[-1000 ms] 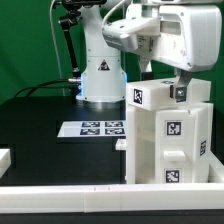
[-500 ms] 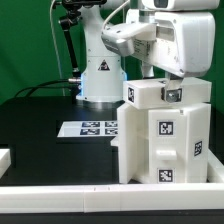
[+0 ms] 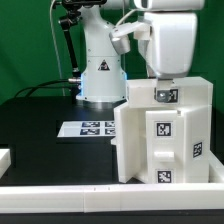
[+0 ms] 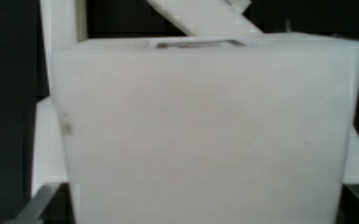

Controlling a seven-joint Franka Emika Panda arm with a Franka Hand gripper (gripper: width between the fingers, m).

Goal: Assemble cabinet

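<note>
In the exterior view, the large white plastic box-shaped cabinet (image 3: 165, 132) is standing upright on the black table (image 3: 40, 125) at the exterior view's right, showing square black-and-white tags; no writing is readable. The marker board (image 3: 92, 128) is lying just beside it. The gripper (image 3: 166, 84) is meeting its top.

In the wrist view, the cabinet (image 4: 202, 140) is filling the space between the spread fingertips (image 4: 39, 203), which are clamping its sides.
</note>
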